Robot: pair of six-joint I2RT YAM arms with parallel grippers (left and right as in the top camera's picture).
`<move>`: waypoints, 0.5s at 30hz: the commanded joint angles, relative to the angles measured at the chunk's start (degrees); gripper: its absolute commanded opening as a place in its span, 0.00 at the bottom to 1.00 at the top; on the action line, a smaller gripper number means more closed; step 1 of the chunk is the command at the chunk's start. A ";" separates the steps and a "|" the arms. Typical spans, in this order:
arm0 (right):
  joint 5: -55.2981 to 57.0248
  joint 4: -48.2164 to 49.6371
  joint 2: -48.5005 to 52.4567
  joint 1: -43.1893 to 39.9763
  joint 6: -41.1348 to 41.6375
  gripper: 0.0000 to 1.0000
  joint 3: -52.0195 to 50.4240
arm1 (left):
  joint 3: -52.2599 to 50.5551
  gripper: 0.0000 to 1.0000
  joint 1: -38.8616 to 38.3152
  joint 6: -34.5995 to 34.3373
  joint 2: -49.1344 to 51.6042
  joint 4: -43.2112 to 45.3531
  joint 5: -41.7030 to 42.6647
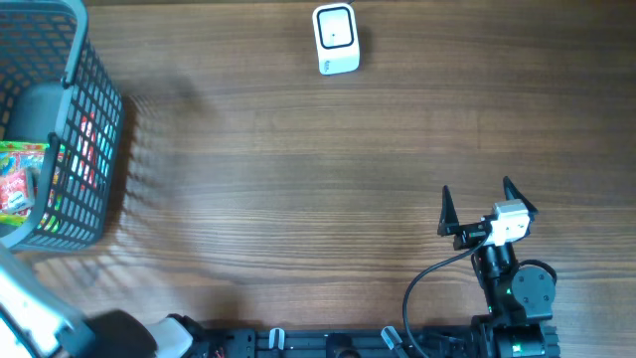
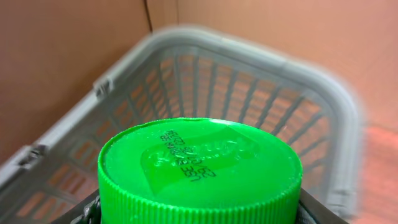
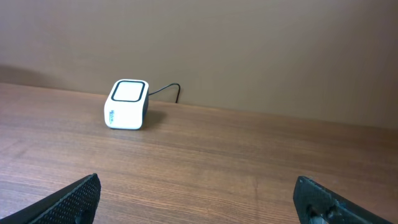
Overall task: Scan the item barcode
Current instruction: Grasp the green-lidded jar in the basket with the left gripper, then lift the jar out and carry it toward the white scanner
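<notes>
Over to the left gripper (image 2: 199, 211) first: clamped on a green ribbed plastic screw cap (image 2: 199, 168), a dark finger (image 2: 87, 213) pressed against the ribbing at each bottom corner of the wrist view. Filling most of that view, top face turned to the lens, raised lettering and a dark printed code across it. Cannot tell the sort of container beneath; hidden by the cap itself. Inside, above or short of the grey plastic lattice basket (image 2: 249, 53), cannot tell which, with the rim and slatted walls blurred behind. From overhead, basket tucked into the far left corner of the brown wood-grain worktop (image 1: 298, 179), bright green-and-red packets (image 1: 20, 179) lying inside. Hard to pick out the cap from up there.

Now across to the right gripper (image 1: 479, 202): spread wide, grasping nothing, low over the near right part of the worktop, well apart from the basket. Pointing towards the far edge, black fingers (image 3: 71, 199) framing bare wood in its own view. And beyond, to the left, the small white box-shaped barcode scanner (image 1: 336, 38), dark-rimmed window on top, standing on the worktop at the far edge, a thin dark cable (image 3: 168, 90) curling out behind it. Well apart from both grippers, and from the green cap too.
</notes>
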 commanded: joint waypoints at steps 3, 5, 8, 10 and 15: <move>0.72 0.15 -0.24 -0.20 -0.07 1.00 -0.04 | 1.33 0.55 -3.08 -8.39 -9.42 0.44 6.69; 0.72 0.15 -0.24 -0.20 -0.07 1.00 -0.04 | 1.33 0.55 -5.86 -8.52 -11.67 -0.48 6.67; 0.72 0.15 -0.24 -0.20 -0.07 1.00 -0.04 | 1.33 0.55 -11.26 -9.75 -14.21 -2.73 6.64; 0.72 0.15 -0.24 -0.20 -0.07 1.00 -0.04 | 1.33 0.55 -14.91 -11.10 -15.19 -4.70 6.67; 0.72 0.15 -0.24 -0.20 -0.07 1.00 -0.04 | 1.33 0.55 -26.34 -11.54 -15.85 -13.03 6.64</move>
